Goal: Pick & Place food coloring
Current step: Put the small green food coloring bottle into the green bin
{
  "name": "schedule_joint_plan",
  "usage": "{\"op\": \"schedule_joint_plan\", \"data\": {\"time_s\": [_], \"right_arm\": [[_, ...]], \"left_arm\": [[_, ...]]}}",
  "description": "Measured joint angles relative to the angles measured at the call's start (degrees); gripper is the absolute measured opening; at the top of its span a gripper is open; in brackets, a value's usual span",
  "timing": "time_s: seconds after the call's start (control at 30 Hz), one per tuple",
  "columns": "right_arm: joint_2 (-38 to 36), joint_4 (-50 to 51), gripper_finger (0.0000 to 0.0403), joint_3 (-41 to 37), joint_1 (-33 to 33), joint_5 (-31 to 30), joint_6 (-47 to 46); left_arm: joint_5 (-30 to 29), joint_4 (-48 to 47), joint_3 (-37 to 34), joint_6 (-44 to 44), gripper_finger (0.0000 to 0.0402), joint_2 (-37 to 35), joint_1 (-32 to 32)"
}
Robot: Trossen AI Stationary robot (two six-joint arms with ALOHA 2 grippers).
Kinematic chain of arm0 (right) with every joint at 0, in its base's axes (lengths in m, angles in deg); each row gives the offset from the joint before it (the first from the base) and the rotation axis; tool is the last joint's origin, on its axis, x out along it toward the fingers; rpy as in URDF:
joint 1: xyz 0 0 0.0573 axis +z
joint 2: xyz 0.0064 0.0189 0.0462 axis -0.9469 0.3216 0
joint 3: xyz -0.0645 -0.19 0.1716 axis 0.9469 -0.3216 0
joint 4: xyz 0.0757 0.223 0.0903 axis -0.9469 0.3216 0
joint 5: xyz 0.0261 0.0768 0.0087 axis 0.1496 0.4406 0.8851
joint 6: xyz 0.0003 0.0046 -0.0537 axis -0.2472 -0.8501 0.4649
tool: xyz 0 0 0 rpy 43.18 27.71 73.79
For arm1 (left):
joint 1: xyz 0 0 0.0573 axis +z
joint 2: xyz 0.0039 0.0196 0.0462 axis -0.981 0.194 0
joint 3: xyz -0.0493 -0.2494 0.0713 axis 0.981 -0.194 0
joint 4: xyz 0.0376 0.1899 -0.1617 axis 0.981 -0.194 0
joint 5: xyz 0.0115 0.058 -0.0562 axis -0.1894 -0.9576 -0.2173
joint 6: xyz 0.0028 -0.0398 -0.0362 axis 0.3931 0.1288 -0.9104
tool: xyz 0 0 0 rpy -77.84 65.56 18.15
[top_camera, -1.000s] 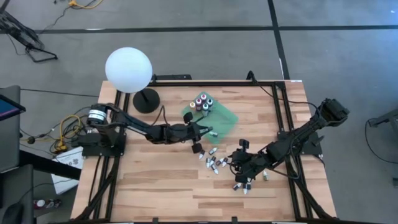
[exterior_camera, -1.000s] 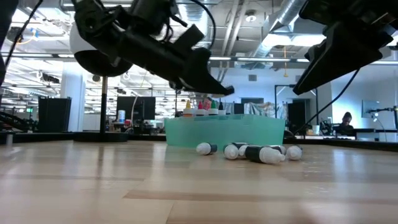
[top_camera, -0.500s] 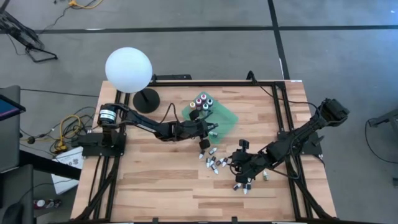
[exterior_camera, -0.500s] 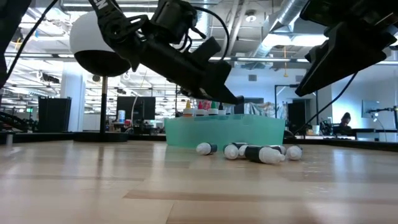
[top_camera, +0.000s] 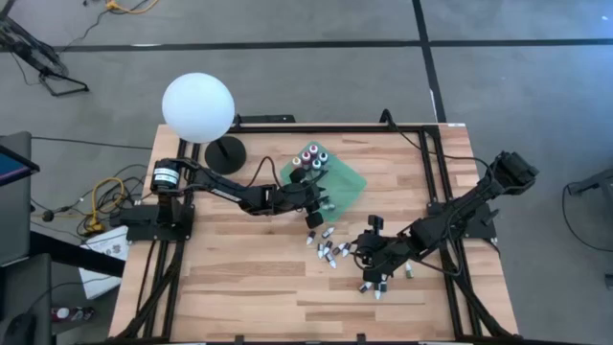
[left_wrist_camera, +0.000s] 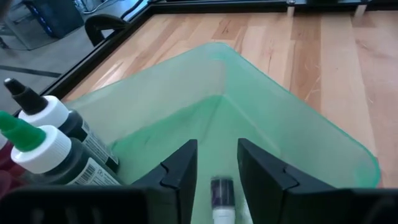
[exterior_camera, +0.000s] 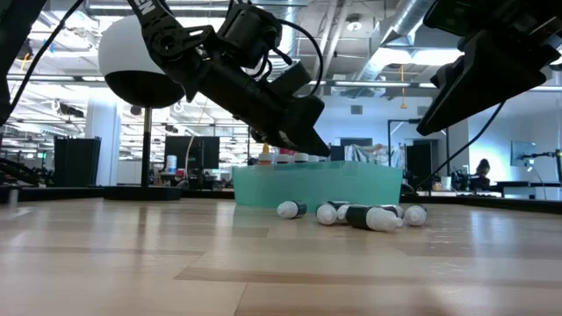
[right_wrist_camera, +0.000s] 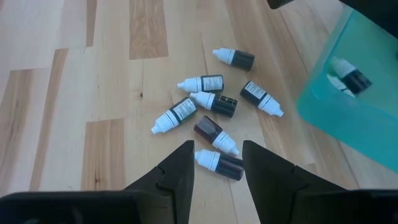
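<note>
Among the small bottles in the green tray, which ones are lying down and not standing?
The dark bottle lying on the tray floor, directly between the left gripper's open fingers, and another small bottle beside it. The others, such as the green-capped one, stand upright in the tray's corner.

A second ago the left pincer (top_camera: pixel 319 196) hung at the near edge of the green tray (top_camera: pixel 350 182). It has since reached slightly forward and dipped lower. Its fingers (left_wrist_camera: pixel 180 168) have spread apart, and a small bottle (left_wrist_camera: pixel 221 198) now lies between them in the tray.
</note>
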Motion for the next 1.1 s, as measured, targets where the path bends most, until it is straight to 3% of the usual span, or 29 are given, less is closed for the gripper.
{"op": "schedule_joint_plan", "data": {"time_s": [0.57, 0.9, 1.1], "right_arm": [[0.00, 0.14, 0.0127, 0.00, 0.00, 0.00, -0.09], [0.00, 0.39, 0.0127, 0.00, 1.51, 0.00, -0.18], [0.00, 0.48, 0.0127, 0.00, 1.51, 0.02, -0.87]], "left_arm": [[0.08, -0.88, 0.03, 5.89, 0.0132, -3.33, -5.86], [4.16, -23.39, 0.02, 5.09, 0.0132, -10.79, -14.00], [3.87, -30.81, -0.18, 2.21, 0.0132, -12.75, -19.10]]}}
